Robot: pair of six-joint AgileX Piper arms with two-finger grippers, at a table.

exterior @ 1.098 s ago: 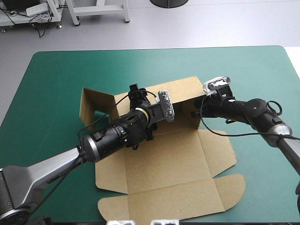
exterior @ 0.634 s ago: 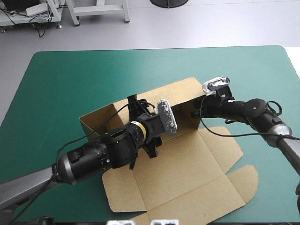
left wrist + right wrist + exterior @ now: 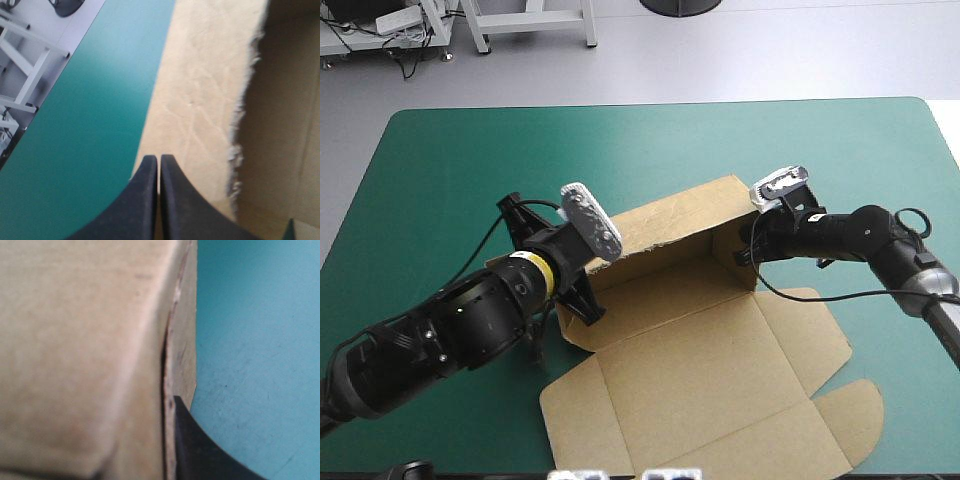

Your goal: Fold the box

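The brown box (image 3: 700, 340) lies in the middle of the teal-green cover, its back wall (image 3: 670, 215) raised and its lid flat toward the table's front. My left gripper (image 3: 585, 308) is at the box's left end with its black fingers shut. In the left wrist view that gripper (image 3: 159, 159) points along the back wall's outer face (image 3: 200, 100), with nothing seen between the tips. My right gripper (image 3: 742, 250) is shut on the upright right wall. The right wrist view shows the board (image 3: 75, 340) held at its edge, with one finger (image 3: 200, 450) showing.
The teal-green cover (image 3: 450, 170) lies bare behind and to the left of the box. The flat lid and its rounded flap (image 3: 845, 415) reach close to the table's front edge. Bare cover (image 3: 250, 340) shows beside the right wall.
My left arm drew back leftward from inside the box to its left end, and its fingers closed. The box shifted toward the right and front. The right gripper kept its hold.
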